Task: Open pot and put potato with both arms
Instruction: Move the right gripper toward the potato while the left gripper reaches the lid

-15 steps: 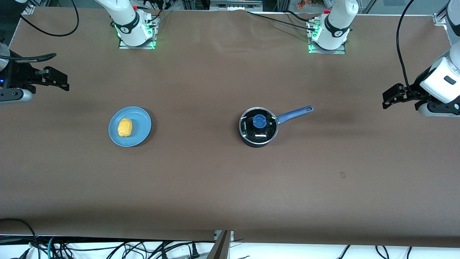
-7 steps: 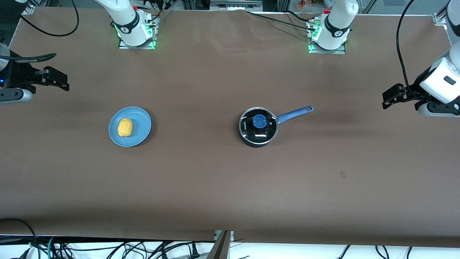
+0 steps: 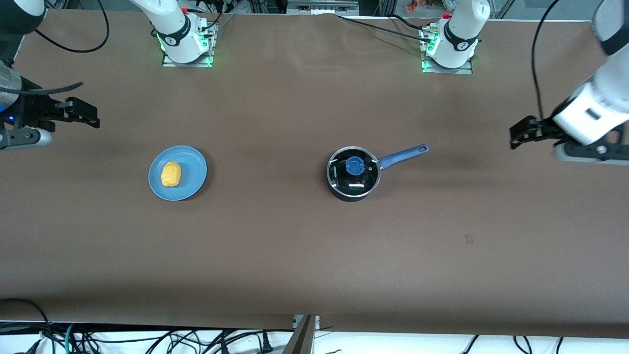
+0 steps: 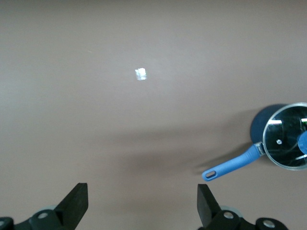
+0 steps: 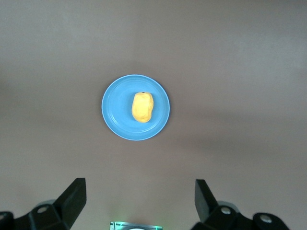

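Note:
The black pot (image 3: 354, 173) stands mid-table with its glass lid and blue knob (image 3: 355, 165) on and its blue handle (image 3: 403, 154) pointing toward the left arm's end; it also shows in the left wrist view (image 4: 285, 136). The yellow potato (image 3: 171, 174) lies on a blue plate (image 3: 192, 167) toward the right arm's end, and shows in the right wrist view (image 5: 142, 107). My left gripper (image 3: 520, 132) is open and empty, up in the air over bare table at its end. My right gripper (image 3: 84, 117) is open and empty, up over bare table at its end.
The table is covered with a brown cloth (image 3: 295, 246). The two arm bases (image 3: 183, 39) (image 3: 449, 44) stand at the edge farthest from the front camera. Cables hang along the front edge. A small pale mark (image 3: 469, 239) lies on the cloth.
The left gripper has moved toward the pot's handle end. The right gripper has stayed about where it was. Pot, plate and potato have not moved.

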{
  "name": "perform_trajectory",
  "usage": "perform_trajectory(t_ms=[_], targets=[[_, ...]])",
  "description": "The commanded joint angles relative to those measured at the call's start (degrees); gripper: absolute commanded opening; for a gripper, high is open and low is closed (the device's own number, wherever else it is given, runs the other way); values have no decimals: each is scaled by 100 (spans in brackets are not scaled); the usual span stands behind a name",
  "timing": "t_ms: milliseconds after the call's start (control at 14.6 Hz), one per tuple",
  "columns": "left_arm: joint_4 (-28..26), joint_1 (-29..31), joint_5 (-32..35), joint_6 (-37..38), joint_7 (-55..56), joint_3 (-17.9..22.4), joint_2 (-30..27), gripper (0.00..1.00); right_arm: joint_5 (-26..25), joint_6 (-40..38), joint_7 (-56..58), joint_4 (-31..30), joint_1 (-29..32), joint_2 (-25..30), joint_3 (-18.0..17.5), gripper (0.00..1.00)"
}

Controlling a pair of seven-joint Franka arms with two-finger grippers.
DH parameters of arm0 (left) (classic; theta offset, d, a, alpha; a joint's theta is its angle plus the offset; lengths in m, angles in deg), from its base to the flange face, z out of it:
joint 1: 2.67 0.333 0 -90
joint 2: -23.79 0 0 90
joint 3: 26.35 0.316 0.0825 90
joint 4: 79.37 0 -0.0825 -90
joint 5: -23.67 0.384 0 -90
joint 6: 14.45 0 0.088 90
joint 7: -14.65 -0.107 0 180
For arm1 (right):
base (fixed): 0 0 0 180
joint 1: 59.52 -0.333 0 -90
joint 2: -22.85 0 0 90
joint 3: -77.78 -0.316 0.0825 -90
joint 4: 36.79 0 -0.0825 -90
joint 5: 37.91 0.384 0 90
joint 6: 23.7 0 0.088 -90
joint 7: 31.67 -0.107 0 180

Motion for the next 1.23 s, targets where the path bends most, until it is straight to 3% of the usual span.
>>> perform_trajectory(t_ms=[0,205,342,479,753,958,1163], targets=[[218,-139,155,82,-43,-23,249,100,90,-20,-20,82,37,-126,-5,100],[165,-148,164,196,-51,-49,397,100,28,-20,-11,74,64,-179,-5,100],[208,-104,138,388,-95,-41,1002,100,-68,-20,-29,74,11,-276,-14,100],[226,-139,120,477,-43,-58,970,100,-43,15,-11,82,72,-565,-14,100],[139,-201,-783,644,1001,-330,934,100,-7,323,-29,3,90,-1100,-14,100],[86,-288,-1031,312,1756,-830,1083,100,19,927,-81,-268,90,-1471,-14,100],[-36,-656,-1031,-232,2645,-1051,1268,100,10,2208,-117,-1206,46,-1524,-14,100]])
